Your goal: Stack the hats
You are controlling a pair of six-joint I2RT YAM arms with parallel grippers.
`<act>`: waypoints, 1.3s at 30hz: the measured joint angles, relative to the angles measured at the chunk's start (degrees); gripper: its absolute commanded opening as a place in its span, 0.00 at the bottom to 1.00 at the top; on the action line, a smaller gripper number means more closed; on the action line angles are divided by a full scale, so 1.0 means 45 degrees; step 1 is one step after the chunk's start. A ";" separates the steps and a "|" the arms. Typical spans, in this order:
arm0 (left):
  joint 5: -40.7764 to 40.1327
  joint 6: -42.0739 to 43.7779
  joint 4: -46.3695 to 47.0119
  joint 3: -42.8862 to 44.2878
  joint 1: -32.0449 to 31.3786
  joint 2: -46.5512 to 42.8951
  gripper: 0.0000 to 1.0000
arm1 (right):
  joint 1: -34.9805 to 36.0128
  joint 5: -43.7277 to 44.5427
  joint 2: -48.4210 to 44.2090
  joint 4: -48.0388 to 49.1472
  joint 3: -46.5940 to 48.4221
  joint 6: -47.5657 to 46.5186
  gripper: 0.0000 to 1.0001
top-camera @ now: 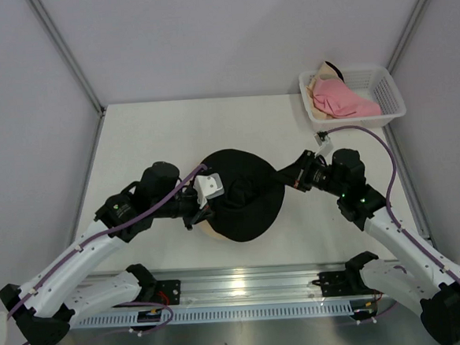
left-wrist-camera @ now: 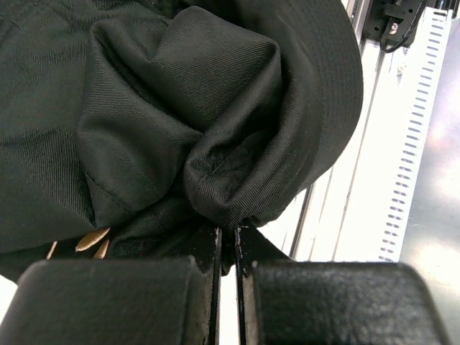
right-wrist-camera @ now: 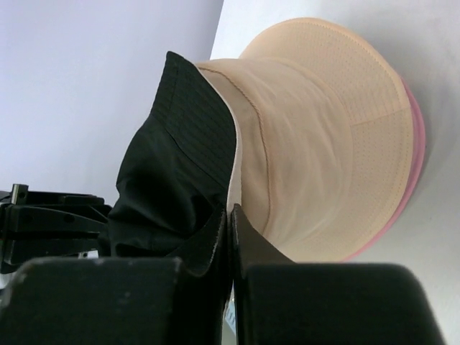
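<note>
The black hat is held up in the air above a pale peach hat in the middle of the table. My left gripper is shut on a bunched fold of the black hat at its left side; its fingertips pinch the fabric. My right gripper is shut on the black hat's brim at its right side. The right wrist view shows the peach hat beneath it, with a pink rim under its edge. A pink hat and a cream-beige hat lie in the basket.
The white lattice basket stands at the back right corner of the table. A slotted metal rail with the arm bases runs along the near edge. Grey walls enclose the table on three sides.
</note>
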 measured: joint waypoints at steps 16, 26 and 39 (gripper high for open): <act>-0.1297 0.0049 -0.0257 0.0636 -0.0024 -0.0787 0.01 | -0.0034 -0.1141 0.0602 0.6431 -0.0389 0.3007 0.00; -0.1545 0.0160 -0.0228 0.0690 -0.0024 0.0340 0.01 | -0.0661 -0.0199 0.0559 0.8388 -0.3638 0.4347 0.00; -0.2710 -0.1433 0.0452 0.0053 -0.0044 -0.0126 0.99 | -0.0729 0.0170 0.0588 0.4959 -0.2327 0.0398 0.00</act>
